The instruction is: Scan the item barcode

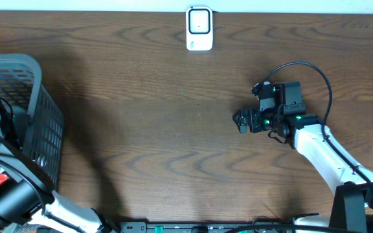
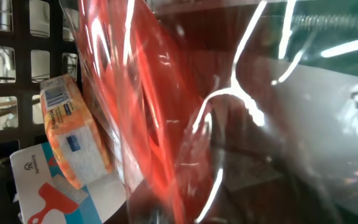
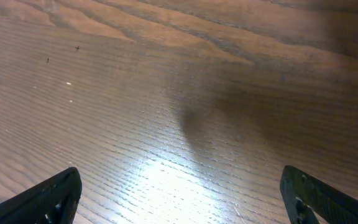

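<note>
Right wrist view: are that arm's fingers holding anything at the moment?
No: the right fingers stand wide apart, with only the wooden table showing between them.

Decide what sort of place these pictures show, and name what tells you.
Probably a mock shop checkout on a wooden table: a white device, likely the barcode scanner, at the far edge; a grey basket at the left; an orange pack and a shiny red packet inside it.
</note>
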Robot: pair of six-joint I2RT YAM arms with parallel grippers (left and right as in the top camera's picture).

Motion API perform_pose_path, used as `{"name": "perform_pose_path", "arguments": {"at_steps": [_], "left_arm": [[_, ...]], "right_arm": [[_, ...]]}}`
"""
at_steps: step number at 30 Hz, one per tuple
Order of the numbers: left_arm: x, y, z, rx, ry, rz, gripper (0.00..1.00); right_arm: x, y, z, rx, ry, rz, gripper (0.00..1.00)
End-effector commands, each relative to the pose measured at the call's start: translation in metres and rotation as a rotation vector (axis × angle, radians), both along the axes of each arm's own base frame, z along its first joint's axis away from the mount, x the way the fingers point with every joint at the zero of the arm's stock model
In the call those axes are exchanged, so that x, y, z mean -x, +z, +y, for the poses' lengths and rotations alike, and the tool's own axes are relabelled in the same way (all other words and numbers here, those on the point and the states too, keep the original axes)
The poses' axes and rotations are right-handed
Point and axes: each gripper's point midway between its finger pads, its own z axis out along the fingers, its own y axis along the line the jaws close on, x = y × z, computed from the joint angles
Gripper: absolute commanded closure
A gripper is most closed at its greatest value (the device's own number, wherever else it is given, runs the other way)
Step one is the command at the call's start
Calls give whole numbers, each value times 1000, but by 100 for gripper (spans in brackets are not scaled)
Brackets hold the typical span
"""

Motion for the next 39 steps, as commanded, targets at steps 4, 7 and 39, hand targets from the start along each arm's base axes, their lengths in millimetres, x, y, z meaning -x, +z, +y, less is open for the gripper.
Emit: {"name": "perform_pose_path", "arguments": {"at_steps": [4,7,39], "left_arm": [[-23,17,-1,1,10,-155,92],[-30,22,-2,14,5,-197,92],[-114,97,-18,127,-153,-662,92]], "right_arm": [[4,-4,5,-4,25,7,1],[4,-4,5,-4,25,7,1],[3,-3,5,-4,25,4,1]]}}
